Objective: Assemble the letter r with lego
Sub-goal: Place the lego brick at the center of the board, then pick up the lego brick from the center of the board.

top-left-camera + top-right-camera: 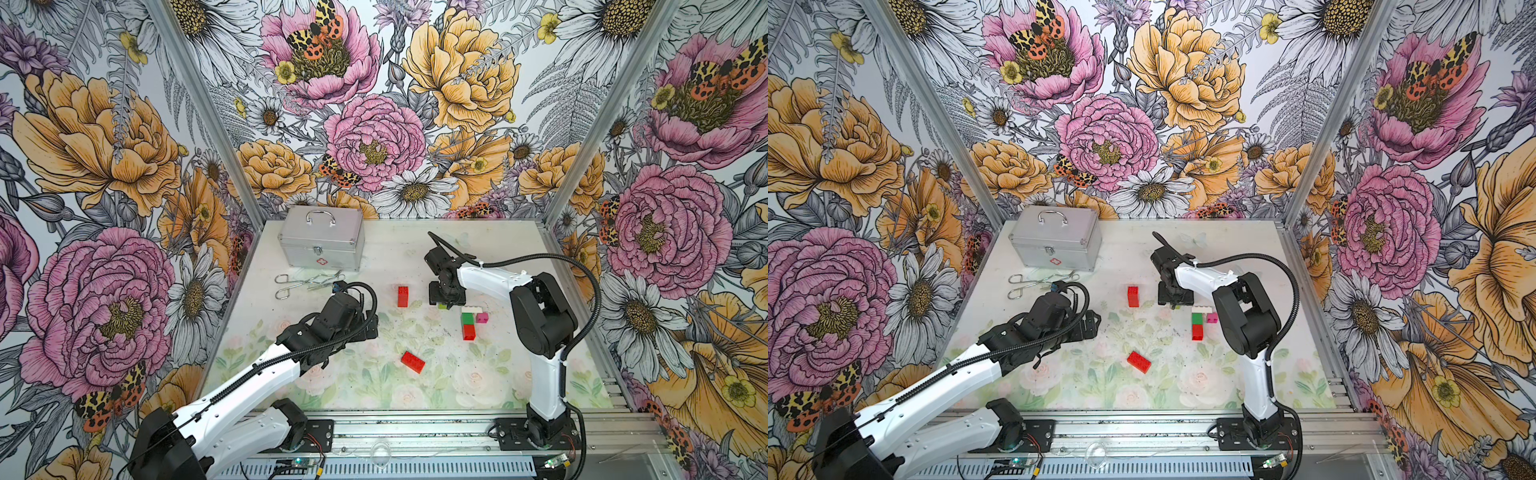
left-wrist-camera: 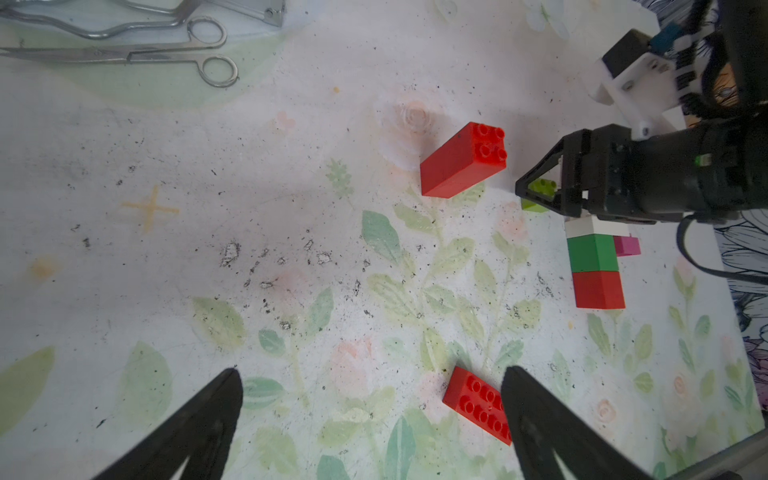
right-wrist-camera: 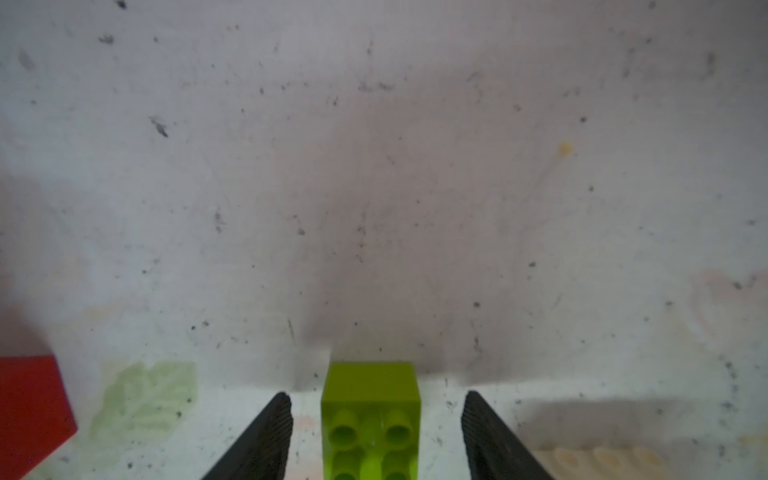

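Observation:
My right gripper is open, its fingers standing either side of a lime green lego brick with a gap on both sides; the brick rests on the table. In both top views this gripper points down just left of a stack lying flat: white brick, dark green brick, red brick, with a pink brick at its right. A tall red brick stands further left. My left gripper is open and holds nothing, with a flat red brick beside one finger.
A silver metal case stands at the back left of the table. Steel scissors-like tools lie in front of it, close to my left arm. An aluminium rail runs along the front edge.

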Tool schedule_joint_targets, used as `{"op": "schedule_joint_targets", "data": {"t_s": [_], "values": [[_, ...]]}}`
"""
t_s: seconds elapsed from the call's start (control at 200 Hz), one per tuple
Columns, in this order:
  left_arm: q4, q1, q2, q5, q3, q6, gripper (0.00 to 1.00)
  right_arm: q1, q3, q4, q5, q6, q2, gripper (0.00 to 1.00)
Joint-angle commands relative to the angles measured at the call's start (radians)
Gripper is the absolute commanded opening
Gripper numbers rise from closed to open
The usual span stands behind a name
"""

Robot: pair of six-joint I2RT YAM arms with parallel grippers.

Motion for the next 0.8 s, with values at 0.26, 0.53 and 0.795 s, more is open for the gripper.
{"op": "schedule_joint_targets", "data": {"t_s": [0.26, 0.53, 0.795], "values": [[0.014, 0.013, -0.176, -0.005, -0.182, -0.060, 0.99, 0.316, -0.148, -0.113, 0.057, 0.444, -0.291, 0.74], [-0.002, 0.013, -0.315, -0.025, -0.252, -0.079, 0.99, 0.513, -0.202, -0.113, 0.066, 0.739, -0.274, 0.83], [-0.013, 0.015, -0.360, -0.018, -0.252, -0.073, 0.99, 0.564, -0.247, -0.020, 0.011, 0.878, -0.244, 0.85]]}}
